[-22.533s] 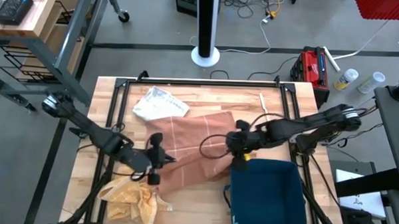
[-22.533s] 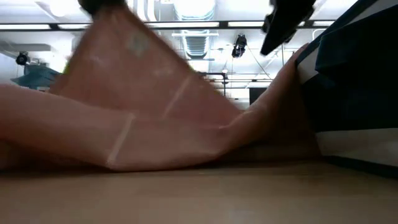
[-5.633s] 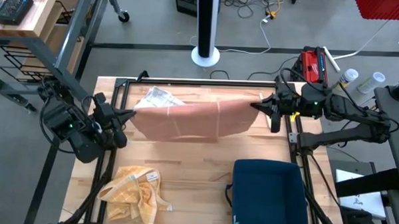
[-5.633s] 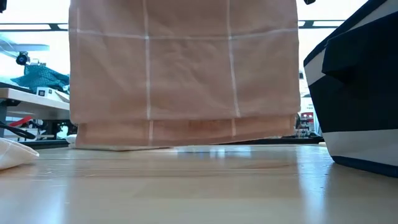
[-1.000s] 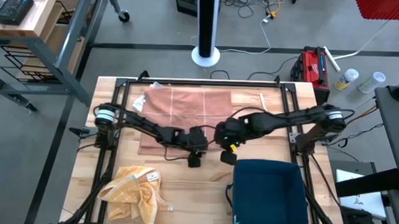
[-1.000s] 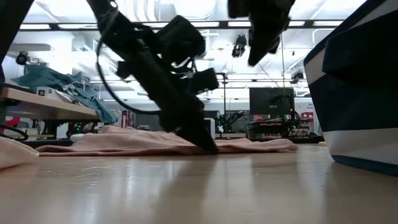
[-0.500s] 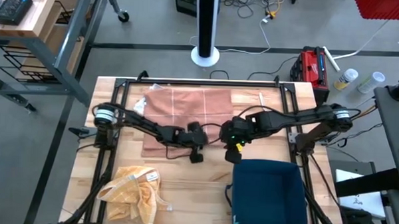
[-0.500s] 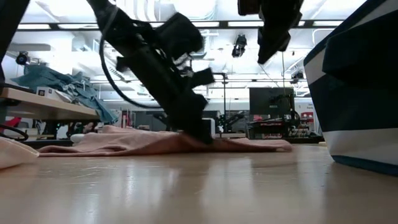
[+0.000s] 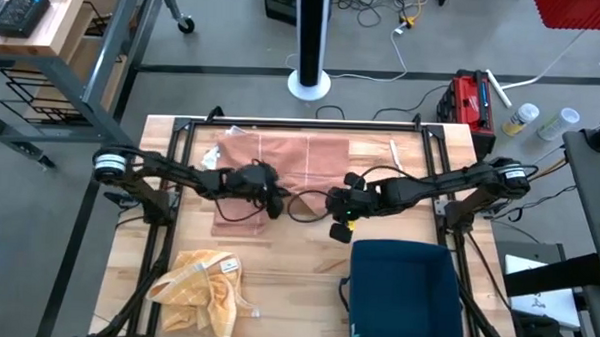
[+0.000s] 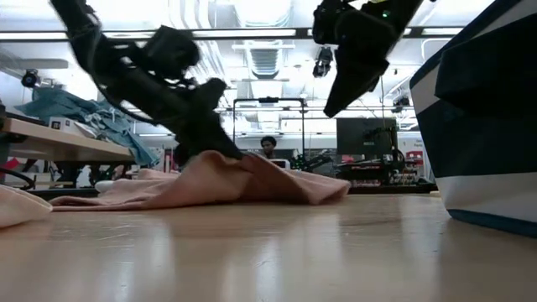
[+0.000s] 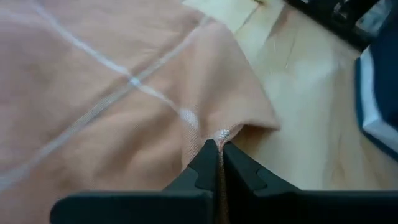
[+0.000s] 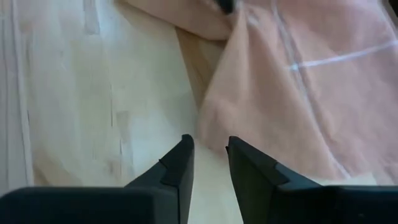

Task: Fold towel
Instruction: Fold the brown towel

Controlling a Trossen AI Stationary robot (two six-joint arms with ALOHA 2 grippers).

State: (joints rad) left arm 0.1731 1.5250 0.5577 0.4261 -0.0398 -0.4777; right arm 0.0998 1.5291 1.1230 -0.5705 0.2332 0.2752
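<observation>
Between the left claw (image 11: pixel 216 151)'s fingers, pinched together on its corner, the salmon-pink cloth towel with pale grid lines (image 9: pixel 280 166) rises into a peak off the wooden counter (image 9: pixel 297 263), while the right claw (image 12: pixel 208 155), slightly apart and empty, hovers just beside its rumpled edge.

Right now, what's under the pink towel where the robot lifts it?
The left gripper pinches the pink towel, making a little tent. Bare wooden table shows beside it. Whatever lies under the draped cloth is covered.

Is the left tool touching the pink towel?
Touching. The left wrist view shows the left tool shut on the pink towel's edge, cloth pinched between its tips.
</observation>
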